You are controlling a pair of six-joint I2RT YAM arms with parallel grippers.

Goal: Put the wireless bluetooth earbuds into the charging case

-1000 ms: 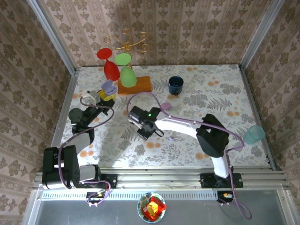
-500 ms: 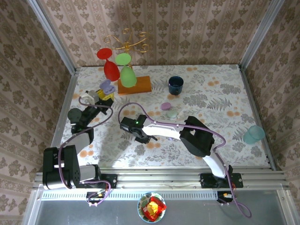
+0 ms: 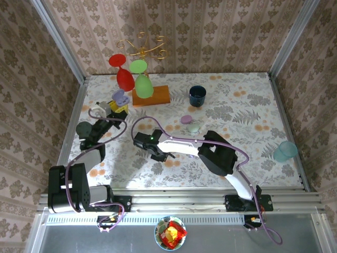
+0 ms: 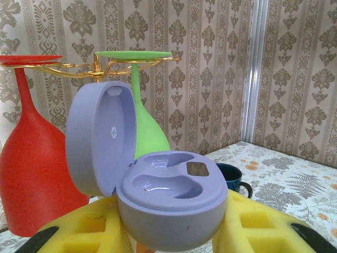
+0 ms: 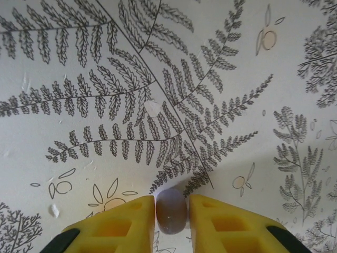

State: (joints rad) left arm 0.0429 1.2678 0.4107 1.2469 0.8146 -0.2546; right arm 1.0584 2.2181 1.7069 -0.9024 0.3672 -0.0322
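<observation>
My left gripper [image 4: 171, 234] is shut on the base of an open lilac charging case [image 4: 174, 192], held upright between its yellow fingers [image 4: 79, 232]. The lid stands up at the left and both wells are empty. From above, that case [image 3: 120, 97] sits at the far left by the glasses, with the left gripper [image 3: 118, 107] under it. My right gripper [image 5: 171, 217] points down at the tabletop, its yellow pads [image 5: 126, 221] pressed on both sides of a small lilac earbud [image 5: 171, 210]. In the top view the right gripper [image 3: 158, 154] is left of the table's middle.
A red glass [image 3: 125, 78] and a green glass [image 3: 142, 84] hang from a gold rack over a wooden base [image 3: 158, 96]. A dark blue cup [image 3: 197, 95] stands behind the middle. A shut lilac case [image 3: 186, 119] and a pale green one [image 3: 194, 127] lie near it. A teal cup [image 3: 285, 151] sits at the right edge.
The right arm lowered, and its jaws closed in on the earbud. The left arm and the open case stayed still.
</observation>
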